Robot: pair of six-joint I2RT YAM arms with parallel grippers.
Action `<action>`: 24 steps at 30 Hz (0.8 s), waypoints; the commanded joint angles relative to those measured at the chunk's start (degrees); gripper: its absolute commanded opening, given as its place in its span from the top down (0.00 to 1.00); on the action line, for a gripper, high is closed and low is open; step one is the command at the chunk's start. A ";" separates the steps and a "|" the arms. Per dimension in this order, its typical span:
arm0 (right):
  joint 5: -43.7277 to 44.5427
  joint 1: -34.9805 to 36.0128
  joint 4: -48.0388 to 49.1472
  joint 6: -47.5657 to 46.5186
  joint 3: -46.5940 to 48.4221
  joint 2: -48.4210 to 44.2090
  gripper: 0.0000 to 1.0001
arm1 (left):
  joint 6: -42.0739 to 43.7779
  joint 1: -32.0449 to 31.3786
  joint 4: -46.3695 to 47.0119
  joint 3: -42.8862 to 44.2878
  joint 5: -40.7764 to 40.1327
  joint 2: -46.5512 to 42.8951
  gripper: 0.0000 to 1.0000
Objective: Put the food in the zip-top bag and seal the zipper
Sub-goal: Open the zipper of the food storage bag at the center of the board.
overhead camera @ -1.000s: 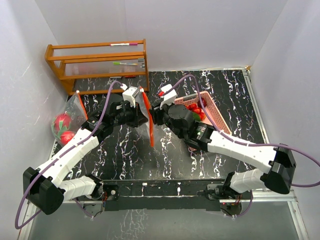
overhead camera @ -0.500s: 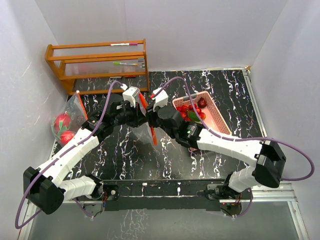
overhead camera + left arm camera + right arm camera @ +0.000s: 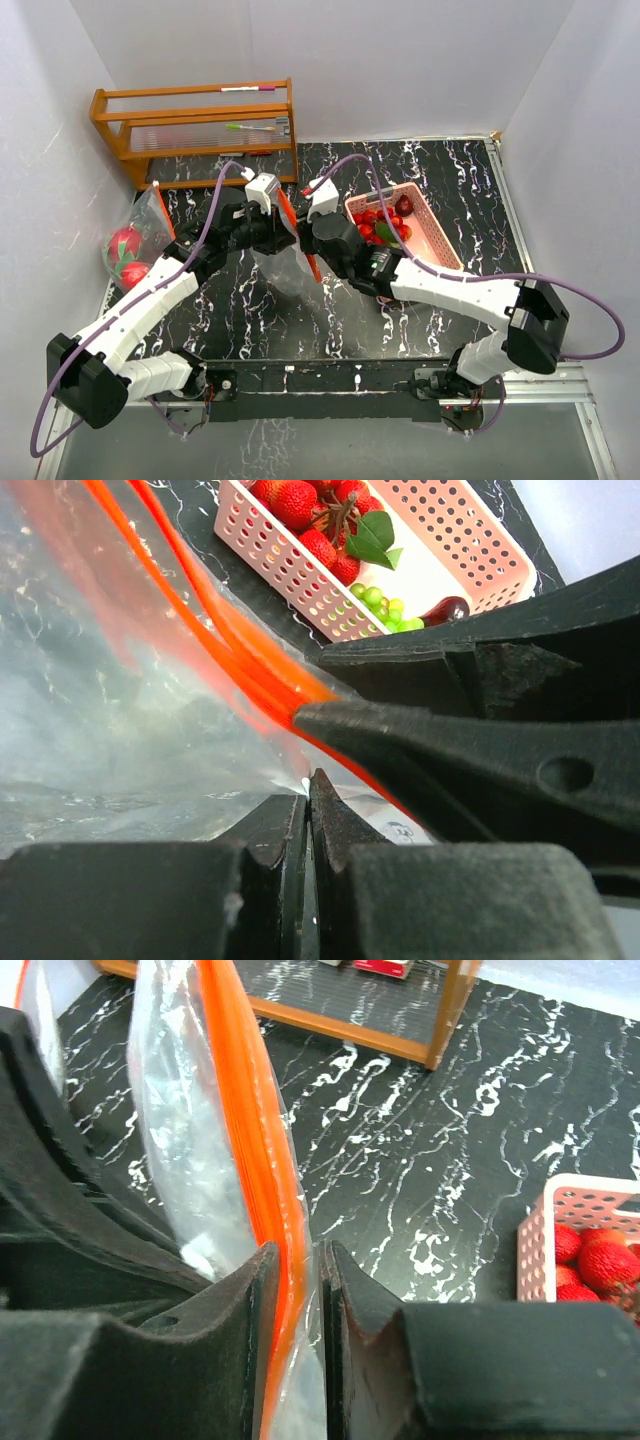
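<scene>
food (image 3: pixel 378 222) is sitting in two places: most of it is heaping at the far-left end of one pink basket (image 3: pixel 430 225), right of the middle of the bench (image 3: pixel 470 170), and the rest is lying inside a second clear bag (image 3: pixel 150 212) at the left edge. in the basket, the left wrist view is showing a pile of bumpy red fruits (image 3: pixel 300 505), too overlapped to count, one cluster of green grapes (image 3: pixel 385 605), one dark purple-red fruit (image 3: pixel 447 610) and one sprig of green leaves (image 3: pixel 372 535). the second clear bag is holding one pink-red dragon fruit (image 3: pixel 125 245) and one smaller red fruit (image 3: pixel 134 273) just nearer than it. the basket's long axis is running from far left to near right. one zip-top bag (image 3: pixel 286 268) is standing on edge between the two arms, just left of the basket, with none of the food showing inside it. its orange zipper (image 3: pixel 270 1160) is running from far to near, leaning slightly rightward at the near end. the left gripper (image 3: pixel 308 785) is pressing its fingers together on the clear film of this bag. the right gripper (image 3: pixel 300 1260) is still closing its pads on the orange zipper, right beside the left one. one wooden rack (image 3: pixel 180 93) is standing at the far left, carrying two pens (image 3: pixel 248 88).
</scene>
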 commanded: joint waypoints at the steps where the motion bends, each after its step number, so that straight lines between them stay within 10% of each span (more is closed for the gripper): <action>1: 5.65 -0.70 3.52 1.06 -2.79 -4.49 0.77 | -0.32 -0.13 0.18 1.87 1.45 -2.46 1.00; 24: 15.49 -5.19 -3.56 8.14 -14.14 -15.93 0.92 | 2.35 -0.18 -2.95 1.58 -1.23 -8.11 1.00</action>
